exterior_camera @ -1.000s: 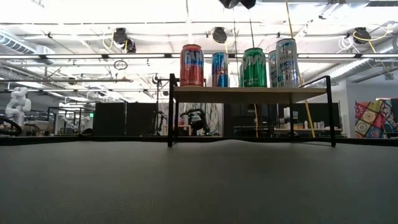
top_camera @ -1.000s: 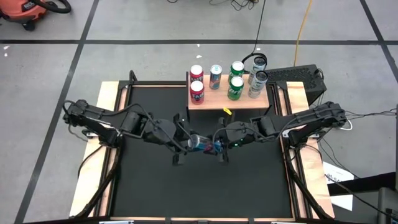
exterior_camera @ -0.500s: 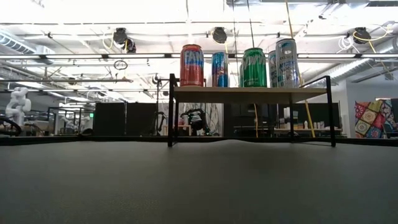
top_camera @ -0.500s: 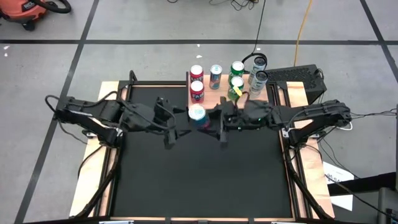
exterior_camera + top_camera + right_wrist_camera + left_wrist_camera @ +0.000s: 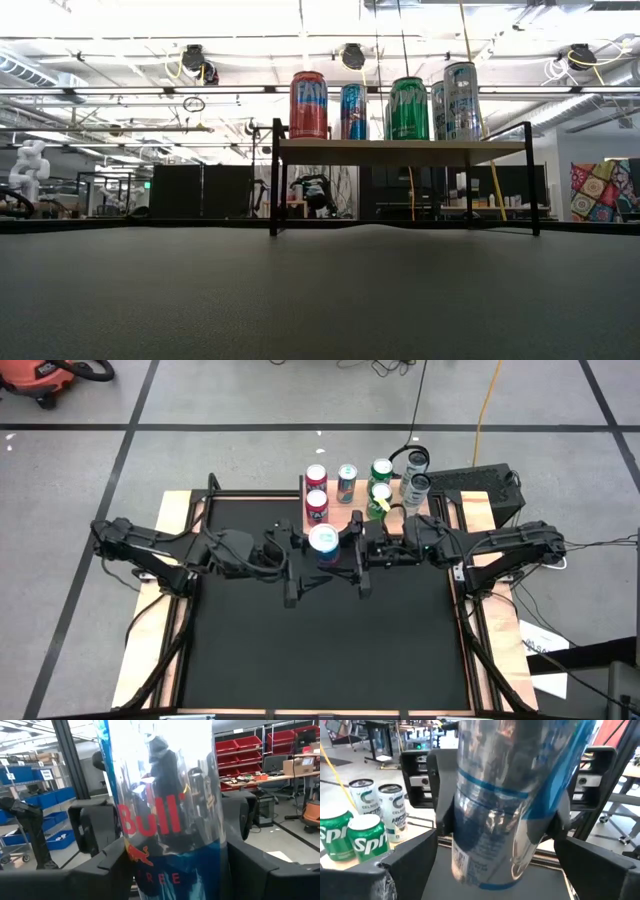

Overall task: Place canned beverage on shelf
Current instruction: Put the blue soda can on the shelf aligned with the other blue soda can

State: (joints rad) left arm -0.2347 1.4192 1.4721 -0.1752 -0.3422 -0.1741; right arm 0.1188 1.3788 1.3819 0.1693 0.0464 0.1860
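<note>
The left gripper hangs with jaws wide, clear of the slim silver-and-blue beverage can. The right gripper clamps that can upright above the worktop, just before the wood-topped, black-legged shelf. Next, I judge: carry it onto a bare spot near the front edge.

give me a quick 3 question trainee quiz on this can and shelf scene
1. True or false: the shelf holds no cans yet.
2. Which gripper grips the silver-blue can? A) left B) right C) neither
3. Fill in: the left gripper stands ____ beside the can.

Key:
1. False; red, blue, green and white cans stand on it.
2. B; the right gripper has the can between its fingers, held upright in front of the shelf.
3. open
</note>
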